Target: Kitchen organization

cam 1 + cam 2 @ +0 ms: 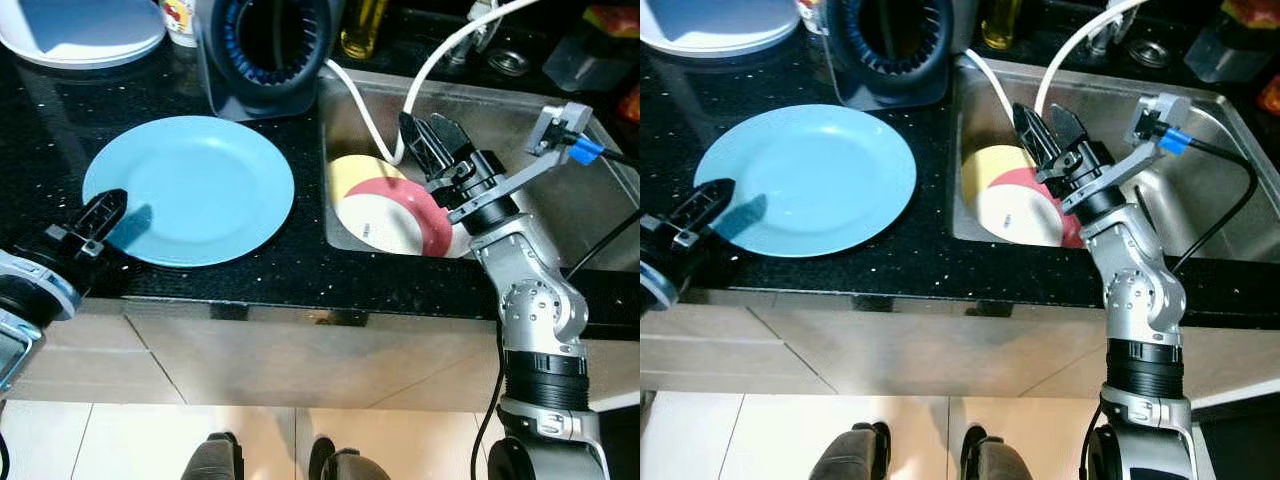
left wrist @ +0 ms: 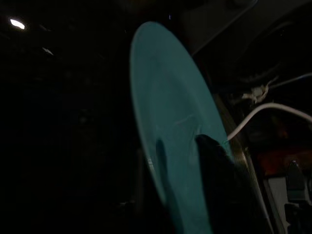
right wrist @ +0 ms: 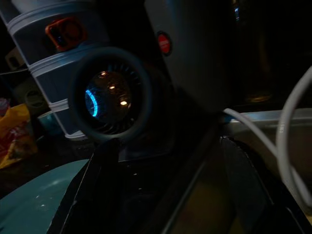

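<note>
A light blue plate (image 1: 195,185) lies flat on the black counter (image 1: 60,120). My left gripper (image 1: 104,212) is at the plate's near left rim, with one black finger (image 2: 217,187) lying over the plate's (image 2: 168,122) surface; the other finger is hidden. In the steel sink (image 1: 570,215) a yellow plate (image 1: 350,172) and a white dish with a red rim (image 1: 400,218) lean together. My right gripper (image 1: 432,140) hovers open just above and behind them, and its spread fingers (image 3: 95,195) hold nothing.
A black round appliance (image 1: 265,50) stands on the counter behind the blue plate, beside the sink. A white hose (image 1: 365,115) runs down into the sink near my right gripper. A white stack of storage boxes stands at the back left. Bottles (image 1: 360,25) stand behind the sink.
</note>
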Controlling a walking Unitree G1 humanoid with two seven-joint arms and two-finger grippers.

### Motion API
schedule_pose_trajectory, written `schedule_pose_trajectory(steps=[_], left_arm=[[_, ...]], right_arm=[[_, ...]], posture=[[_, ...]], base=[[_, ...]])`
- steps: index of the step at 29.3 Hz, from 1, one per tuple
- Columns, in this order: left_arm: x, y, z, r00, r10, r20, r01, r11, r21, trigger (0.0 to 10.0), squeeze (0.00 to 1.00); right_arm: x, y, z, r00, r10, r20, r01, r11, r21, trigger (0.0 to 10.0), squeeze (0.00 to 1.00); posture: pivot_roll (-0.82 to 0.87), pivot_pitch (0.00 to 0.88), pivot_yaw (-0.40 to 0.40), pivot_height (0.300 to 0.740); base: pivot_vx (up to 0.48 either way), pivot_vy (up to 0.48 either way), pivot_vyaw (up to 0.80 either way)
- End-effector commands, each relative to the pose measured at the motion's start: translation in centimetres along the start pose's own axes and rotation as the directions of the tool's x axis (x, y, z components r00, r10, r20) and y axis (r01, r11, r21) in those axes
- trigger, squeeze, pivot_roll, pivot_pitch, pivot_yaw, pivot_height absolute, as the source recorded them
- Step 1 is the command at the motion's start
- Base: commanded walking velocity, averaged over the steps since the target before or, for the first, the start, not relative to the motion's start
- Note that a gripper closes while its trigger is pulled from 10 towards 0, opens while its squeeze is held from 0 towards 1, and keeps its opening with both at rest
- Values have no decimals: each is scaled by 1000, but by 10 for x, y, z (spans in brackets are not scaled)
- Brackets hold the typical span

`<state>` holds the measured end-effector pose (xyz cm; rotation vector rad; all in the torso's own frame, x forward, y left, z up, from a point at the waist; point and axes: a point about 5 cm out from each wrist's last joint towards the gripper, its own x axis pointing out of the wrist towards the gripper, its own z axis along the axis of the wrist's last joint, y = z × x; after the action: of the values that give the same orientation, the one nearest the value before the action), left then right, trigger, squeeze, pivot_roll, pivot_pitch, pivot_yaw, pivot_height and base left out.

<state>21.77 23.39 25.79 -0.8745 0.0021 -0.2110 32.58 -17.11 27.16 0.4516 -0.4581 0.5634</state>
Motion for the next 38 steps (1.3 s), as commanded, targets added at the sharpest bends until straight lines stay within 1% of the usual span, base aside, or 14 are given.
schedule_pose_trajectory(steps=[1, 12, 14, 15, 18, 19, 22, 26, 27, 29, 32, 35, 37, 38], left_arm=[[1, 1, -3, 999, 13, -33, -13, 1000, -3, 0, 0], [6, -4, -6, 998, -40, -53, 40, 999, 4, 0, 0], [7, -8, -8, 995, -74, -67, 75, 997, 13, 0, 0], [7, -14, -10, 990, -119, -81, 121, 992, 28, 0, 0], [5, -35, -19, 955, -261, -140, 273, 959, 71, 0, 0], [5, -35, -19, 955, -261, -140, 273, 959, 71, 0, 0], [3, -45, -26, 927, -332, -177, 347, 935, 66, 0, 0], [-1, -58, -33, 876, -420, -236, 449, 889, 84, 0, 0], [-1, -58, -33, 876, -420, -236, 449, 889, 84, 0, 0], [-2, -62, -31, 862, -450, -234, 484, 868, 112, 0, 0], [-4, -65, -32, 837, -475, -272, 531, 824, 198, 0, 0], [-3, -65, -30, 831, -475, -291, 545, 801, 249, 0, 0], [-3, -66, -28, 826, -482, -291, 553, 793, 256, 0, 0], [-5, -70, -23, 805, -508, -305, 587, 757, 288, 0, 0]], right_arm=[[-2, -2, 6, 1000, -7, 10, 7, 1000, -9, 10000, 0], [-1, 0, 7, 1000, 1, 24, -1, 1000, 6, 10000, 0], [-1, 1, 9, 999, 8, 41, -9, 999, 33, 10000, 0], [-2, 2, 11, 998, 15, 63, -20, 997, 80, 10000, 0], [-4, 5, 15, 992, 53, 117, -76, 976, 205, 10000, 0], [-4, 5, 15, 992, 53, 117, -76, 976, 205, 10000, 0], [-6, 6, 16, 987, 80, 142, -114, 959, 259, 10000, 0], [-14, 12, 21, 968, 169, 185, -225, 913, 341, 10000, 0], [-14, 12, 21, 968, 169, 185, -225, 913, 341, 10000, 0], [-21, 14, 22, 956, 223, 192, -279, 894, 351, 10000, 0], [-34, 10, 22, 944, 271, 187, -324, 863, 388, 10000, 0], [-45, -1, 19, 950, 271, 153, -310, 866, 392, 10000, 0], [-48, -4, 19, 951, 275, 144, -310, 866, 392, 10000, 0], [-58, -7, 19, 947, 303, 105, -320, 863, 392, 10000, 0]], posture=[[177, 172, -101, 740], [172, 161, -100, 740], [170, 157, -100, 740], [170, 157, -100, 740], [169, 145, -98, 740], [169, 145, -98, 740], [167, 143, -96, 740], [162, 142, -94, 740], [162, 142, -94, 740], [161, 140, -95, 740], [160, 139, -96, 740], [165, 136, -99, 740], [165, 136, -99, 740], [166, 136, -98, 740]], base=[[0, 0, 0], [0, 0, 0], [0, 0, 0], [0, 0, 0], [0, 0, 0], [0, 0, 0], [0, 0, 0], [0, 0, 0], [0, 0, 0], [0, 0, 0], [0, 0, 0], [0, 0, 0], [0, 0, 0], [0, 0, 0]])
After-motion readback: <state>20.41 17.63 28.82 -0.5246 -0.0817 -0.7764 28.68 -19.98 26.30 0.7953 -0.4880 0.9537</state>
